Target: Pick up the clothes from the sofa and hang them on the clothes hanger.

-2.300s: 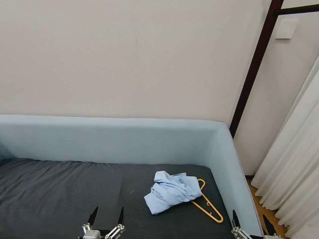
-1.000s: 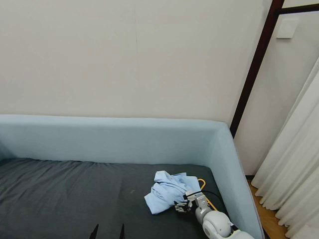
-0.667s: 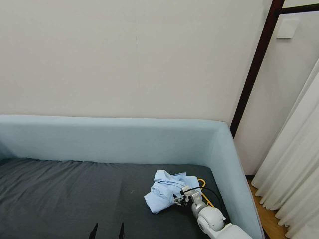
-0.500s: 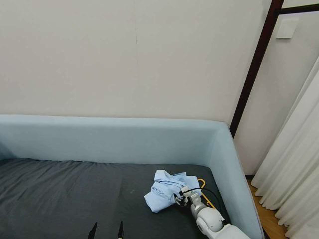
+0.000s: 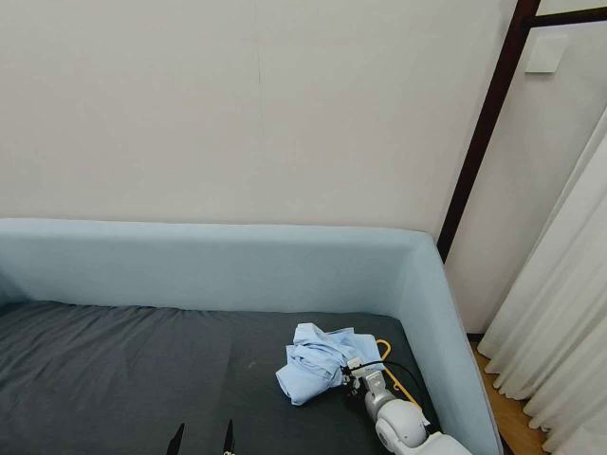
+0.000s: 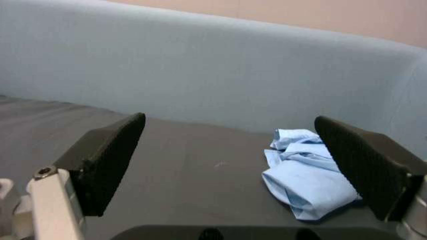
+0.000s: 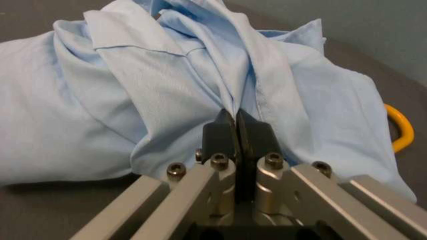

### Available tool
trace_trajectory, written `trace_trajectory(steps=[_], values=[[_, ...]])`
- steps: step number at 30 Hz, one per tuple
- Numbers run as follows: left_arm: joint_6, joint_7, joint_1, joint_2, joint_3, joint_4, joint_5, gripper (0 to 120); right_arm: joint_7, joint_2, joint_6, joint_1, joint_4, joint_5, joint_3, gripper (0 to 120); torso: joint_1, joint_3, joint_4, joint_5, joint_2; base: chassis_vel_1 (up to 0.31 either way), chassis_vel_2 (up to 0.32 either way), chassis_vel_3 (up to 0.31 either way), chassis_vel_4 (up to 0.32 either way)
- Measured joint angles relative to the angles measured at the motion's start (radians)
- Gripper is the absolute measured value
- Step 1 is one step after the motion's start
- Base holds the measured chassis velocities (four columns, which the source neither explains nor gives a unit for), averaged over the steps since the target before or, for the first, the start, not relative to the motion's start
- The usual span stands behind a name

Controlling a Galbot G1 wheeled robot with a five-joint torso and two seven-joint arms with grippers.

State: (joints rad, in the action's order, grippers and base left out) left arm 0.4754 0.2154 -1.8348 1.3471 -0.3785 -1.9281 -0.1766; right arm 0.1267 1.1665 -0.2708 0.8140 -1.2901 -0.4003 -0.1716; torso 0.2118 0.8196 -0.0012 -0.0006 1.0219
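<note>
Right pincer (image 7: 235,119), reaching low, pinches the blue shirt (image 7: 133,90).

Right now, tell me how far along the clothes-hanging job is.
Done: the right hand is at the blue shirt, jaws shut on a fold. In hand: that grasp; the shirt lies crumpled on the sofa seat, not lifted. Left: raising it and getting it onto the orange hanger, which lies beside it, partly hidden by the cloth. The left hand hovers open, low over the seat.

Right pincer (image 7: 235,124): black tips, silver links with hex screws, white rounded wrist (image 5: 400,428).
</note>
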Motion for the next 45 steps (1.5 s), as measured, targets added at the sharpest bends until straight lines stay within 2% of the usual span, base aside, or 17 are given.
trace_trajectory(steps=[8,13,21,22,23,25,27,34,37,38,43,45], values=[[0.002,0.001,0.001,-0.003,-0.004,0.0,-0.001,100,0.015,-0.001,0.013,0.014,-0.015,-0.014,0.013,0,0.0,0.0,0.0001,0.0,0.0,0.0,0.0,0.0,0.0],[0.005,0.001,0.0,-0.003,-0.004,0.0,-0.001,100,0.031,-0.02,0.02,0.03,-0.094,-0.05,0.04,0,0.0,0.0,0.0,0.0002,0.0,0.0,0.0,0.0,0.0],[0.007,0.003,0.007,-0.007,-0.005,0.001,-0.005,100,0.079,-0.118,-0.011,-0.023,-0.37,-0.182,0.064,0,0.0,0.0,-0.0001,0.0001,0.0,0.0,0.0,0.0,0.0],[0.007,0.004,0.009,-0.007,-0.005,0.0,-0.006,100,0.104,-0.153,-0.034,-0.07,-0.459,-0.239,0.068,0,0.0,0.0,0.0001,-0.0001,0.0,0.0,0.0,0.0,0.0],[0.007,0.004,0.009,-0.007,-0.004,0.0,-0.006,100,0.115,-0.165,-0.044,-0.094,-0.492,-0.267,0.07,0,0.0,0.0,0.0,0.0,0.0,0.0,0.0,0.0,0.0],[0.007,0.004,0.009,-0.007,-0.004,-0.001,-0.006,100,0.124,-0.173,-0.051,-0.11,-0.513,-0.292,0.07,0,0.0,0.0,0.0001,0.0001,0.0,0.0,0.0,0.0,0.0],[0.008,0.004,0.011,-0.007,-0.004,-0.004,-0.008,100,0.167,-0.198,-0.083,-0.179,-0.57,-0.415,0.074,0,0.0,0.0,0.0001,-0.0001,0.0,0.0,0.0,0.0,0.0],[0.016,0.004,0.013,-0.01,-0.01,-0.008,-0.015,100,0.176,-0.245,-0.094,-0.364,-0.585,-0.469,-0.009,0,0.0,0.0,-0.0001,-0.0001,0.0,0.0,0.0,0.0,0.0],[0.019,0.005,0.013,-0.011,-0.015,-0.009,-0.021,100,0.191,-0.229,-0.095,-0.475,-0.568,-0.486,-0.071,0,0.0,0.0,-0.0002,0.0,0.0,0.0,0.0,0.0,0.0],[0.019,0.005,0.013,-0.011,-0.015,-0.009,-0.021,100,0.191,-0.229,-0.095,-0.475,-0.568,-0.486,-0.071,0,0.0,0.0,-0.0002,0.0,0.0,0.0,0.0,0.0,0.0],[0.029,0.009,0.009,-0.01,-0.024,-0.011,-0.031,100,0.215,-0.135,-0.081,-0.705,-0.501,-0.56,-0.187,0,0.0,0.0,0.0002,-0.0003,0.0,0.0,0.0,0.0,0.0],[0.031,0.009,0.008,-0.009,-0.026,-0.011,-0.035,100,0.218,-0.108,-0.074,-0.752,-0.477,-0.568,-0.21,0,0.0,0.0,0.0001,-0.0002,0.0,0.0,0.0,0.0,0.0]])
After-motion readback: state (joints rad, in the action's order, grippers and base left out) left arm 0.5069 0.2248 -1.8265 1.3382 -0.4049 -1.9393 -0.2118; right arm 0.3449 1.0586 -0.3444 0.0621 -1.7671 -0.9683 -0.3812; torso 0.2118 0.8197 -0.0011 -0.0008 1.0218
